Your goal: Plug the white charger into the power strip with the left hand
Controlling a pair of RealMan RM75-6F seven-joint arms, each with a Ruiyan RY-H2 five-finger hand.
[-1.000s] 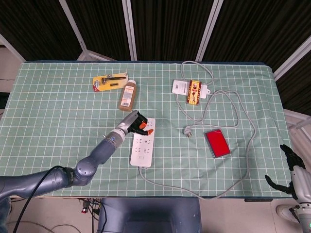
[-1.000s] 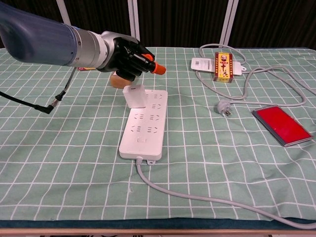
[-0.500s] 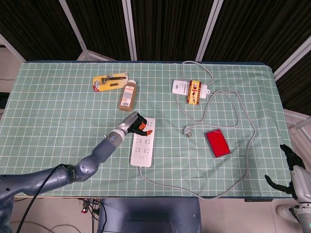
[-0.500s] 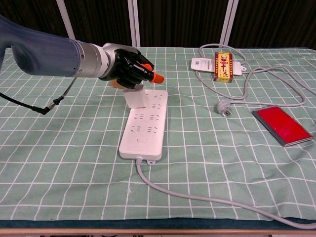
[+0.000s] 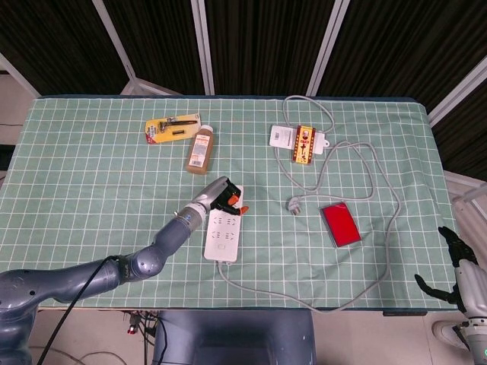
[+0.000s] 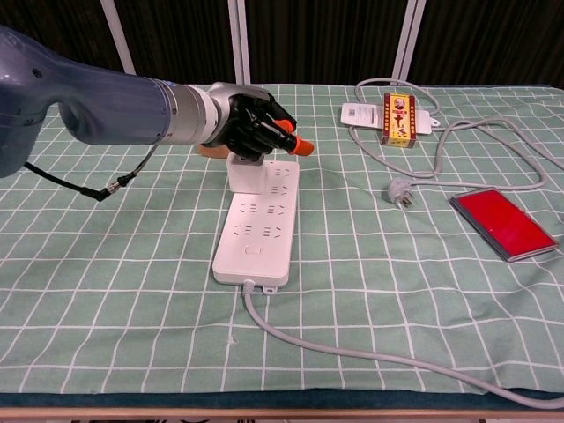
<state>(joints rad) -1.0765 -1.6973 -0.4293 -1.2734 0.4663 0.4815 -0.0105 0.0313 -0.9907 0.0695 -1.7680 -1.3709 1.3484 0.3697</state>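
One white charger [image 6: 248, 173], boxy, upright

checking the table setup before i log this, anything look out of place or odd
Mostly tidy. The brown bottle lies on its side rather than upright, and a loose grey cable sprawls across the right of the table, its plug lying unplugged near the red case. Nothing looks spilled or damaged.

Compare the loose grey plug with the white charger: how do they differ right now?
The white charger stands upright on the far end of the power strip, under the left hand; the grey plug lies loose on the cloth, clear of both hands. The charger is a white block with no cable showing; the plug is small, grey and ends a long grey cable. Both sit on the green checked cloth side of the table.
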